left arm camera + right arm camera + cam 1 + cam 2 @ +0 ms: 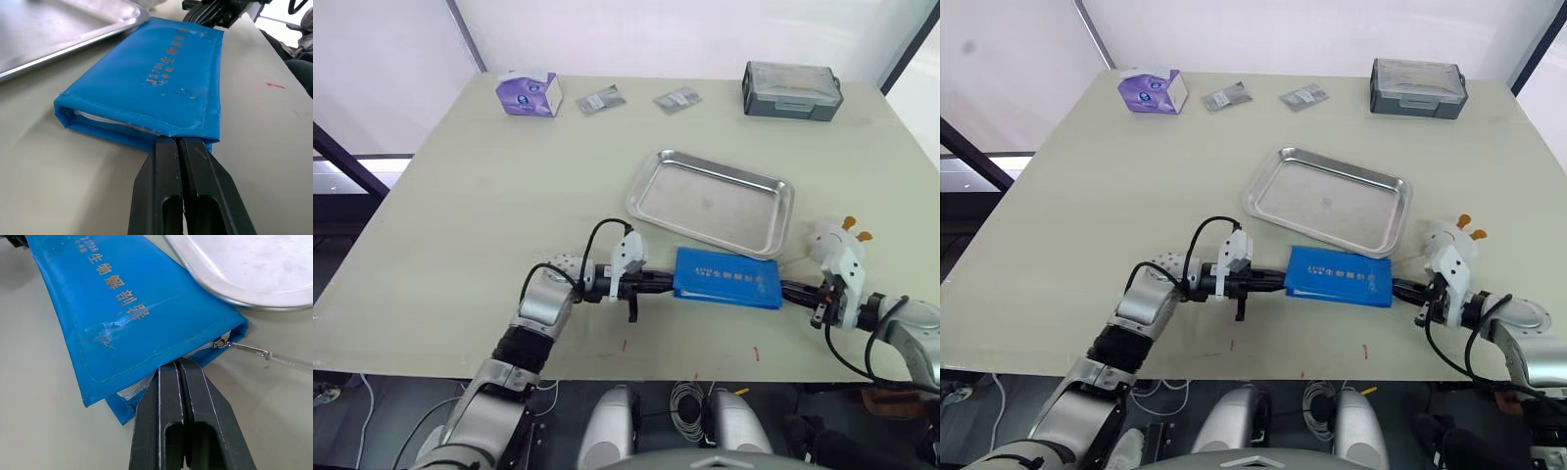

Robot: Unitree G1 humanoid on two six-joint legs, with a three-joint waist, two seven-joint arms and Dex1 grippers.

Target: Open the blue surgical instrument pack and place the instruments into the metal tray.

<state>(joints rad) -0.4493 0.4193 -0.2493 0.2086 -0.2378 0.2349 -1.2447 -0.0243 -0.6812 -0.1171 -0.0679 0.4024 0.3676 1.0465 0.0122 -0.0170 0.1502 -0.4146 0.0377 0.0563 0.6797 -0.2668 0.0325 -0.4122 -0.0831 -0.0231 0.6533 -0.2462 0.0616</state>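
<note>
Blue surgical instrument pack (726,278) lies flat, closed, near the table's (460,215) front edge, approx mid-width, white print up, w/ its far long edge just beside the near rim of the metal tray (710,201); can't tell if they touch. Tray sits empty near table centre, slightly skewed. Left gripper (179,147) is at the pack's left short end, fingers pressed together w/ no gap, tips right at the pack's corner edge; whether they pinch fabric or just butt against it can't be told. Right gripper (177,368) is at the pack's right short end, fingers likewise closed tight, tips tucked at the open seam where pale lining shows; grip on the cloth can't be confirmed. Zip pull (243,349) w/ a thin cord trails on the table from the pack's corner nearest the tray. No instruments visible, pack not opened. Along the far edge: purple-white tissue box (529,93) twd the left corner, two small foil packets (600,99) and (676,99) mid-way, grey lidded box (791,90) twd the right corner.
</note>
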